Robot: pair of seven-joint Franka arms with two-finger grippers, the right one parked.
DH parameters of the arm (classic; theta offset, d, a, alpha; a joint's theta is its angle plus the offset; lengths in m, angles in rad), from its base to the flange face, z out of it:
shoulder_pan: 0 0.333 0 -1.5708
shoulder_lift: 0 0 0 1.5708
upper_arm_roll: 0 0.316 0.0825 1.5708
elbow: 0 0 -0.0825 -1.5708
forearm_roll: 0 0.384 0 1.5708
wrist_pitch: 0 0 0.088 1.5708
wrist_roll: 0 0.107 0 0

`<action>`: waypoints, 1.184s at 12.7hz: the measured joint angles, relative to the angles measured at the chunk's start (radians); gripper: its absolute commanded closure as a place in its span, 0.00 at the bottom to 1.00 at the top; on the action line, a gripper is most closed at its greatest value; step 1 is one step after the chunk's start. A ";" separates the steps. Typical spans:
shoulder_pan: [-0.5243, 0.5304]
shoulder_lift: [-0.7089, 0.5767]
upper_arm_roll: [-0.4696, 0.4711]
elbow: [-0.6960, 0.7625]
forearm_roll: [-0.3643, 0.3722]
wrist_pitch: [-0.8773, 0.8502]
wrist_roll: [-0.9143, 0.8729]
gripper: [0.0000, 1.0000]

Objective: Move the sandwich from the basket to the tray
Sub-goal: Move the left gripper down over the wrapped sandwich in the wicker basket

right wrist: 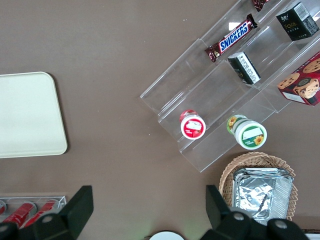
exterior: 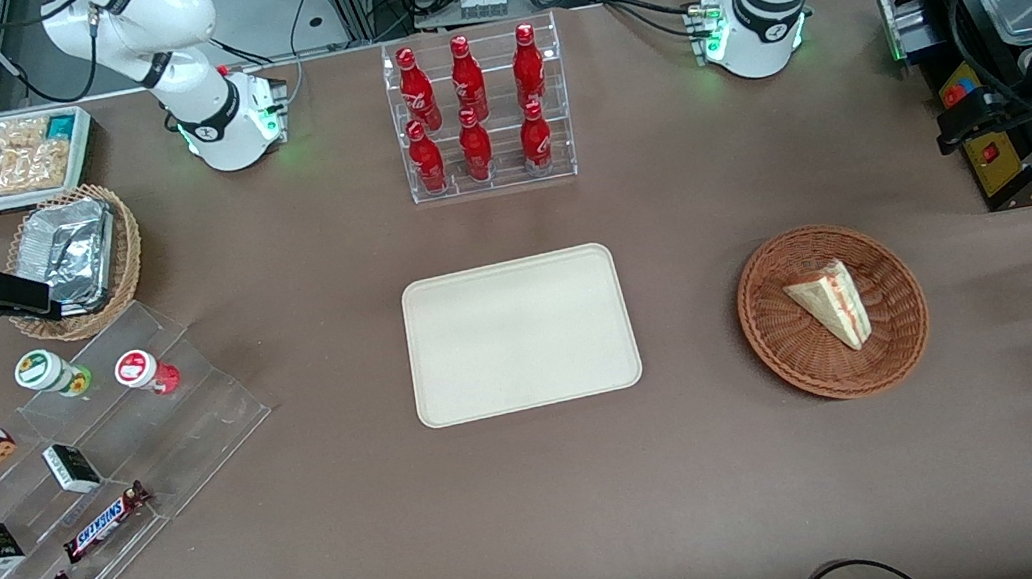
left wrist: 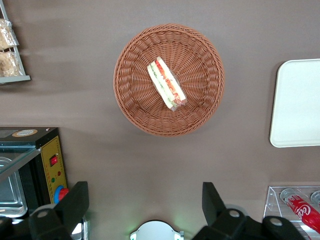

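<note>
Sandwich [exterior: 833, 300], a pale triangular wedge with red, orange and green filling along its cut edge, lying inside the round reddish-brown wicker basket [exterior: 900, 347]. Flat cream tray [exterior: 519, 333], rounded corners and low rim, lies beside the basket toward the parked arm's end, nothing on it

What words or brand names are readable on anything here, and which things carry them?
"SNICKERS": brown chocolate bars on the clear stepped stand.
Script on the red bottles: too small to read.
Small black boxes: lettering blurred.
Left arm's end effector, open high above the table: no text.
</note>
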 measured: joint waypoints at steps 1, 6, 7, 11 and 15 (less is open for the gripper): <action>0.000 0.000 0.000 0.000 0.000 0.001 0.000 0.00; 0.000 0.019 -0.001 -0.017 0.000 0.044 0.000 0.00; -0.001 0.027 -0.001 -0.041 0.000 0.079 0.000 0.00; -0.001 0.042 -0.002 -0.188 -0.001 0.258 0.000 0.00; -0.002 0.046 -0.004 -0.332 -0.002 0.425 -0.045 0.00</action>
